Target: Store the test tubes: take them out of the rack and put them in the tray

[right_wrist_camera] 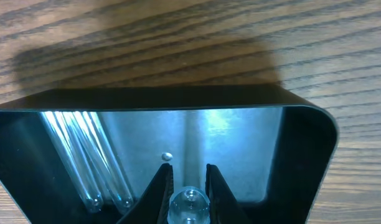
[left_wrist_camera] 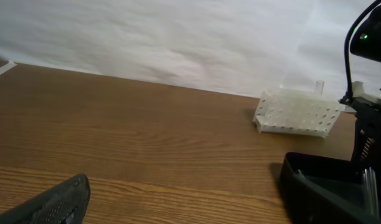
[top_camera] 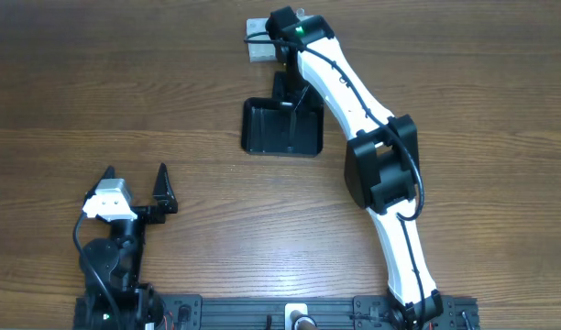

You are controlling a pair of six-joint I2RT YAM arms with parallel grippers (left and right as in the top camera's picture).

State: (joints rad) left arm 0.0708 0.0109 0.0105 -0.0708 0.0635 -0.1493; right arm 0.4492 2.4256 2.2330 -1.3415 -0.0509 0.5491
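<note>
Two fingers spread wide apart mark the left gripper (top_camera: 136, 170), which holds nothing and sits well above the bare wooden worktop (top_camera: 97, 82), well short of the black tray (top_camera: 262, 128) and off to its left side.

At the tray itself, the right gripper (right_wrist_camera: 188, 168) hangs directly above the tray's interior, pointing down into it. Its fingers are clamped on a held test tube (right_wrist_camera: 189, 204), which is seen end-on between them as a round glassy shape, over the middle of the tray floor. Whether that tube touches the floor cannot be told. Beside it, against the tray's side wall and apart from the gripper, two clear test tubes (right_wrist_camera: 97, 168) lie on the tray floor, side by side and roughly parallel. A small pale speck (right_wrist_camera: 167, 157) sits on the tray floor just beside the gripper's fingertip.

Beyond the tray's far edge, near it but not touching, the white test tube rack (left_wrist_camera: 296, 112) stands on the worktop. One standing test tube (left_wrist_camera: 319, 86) rises upright from the rack's top at the end nearer the right arm. The right arm's white links stretch from the near edge of the worktop across to the tray.
</note>
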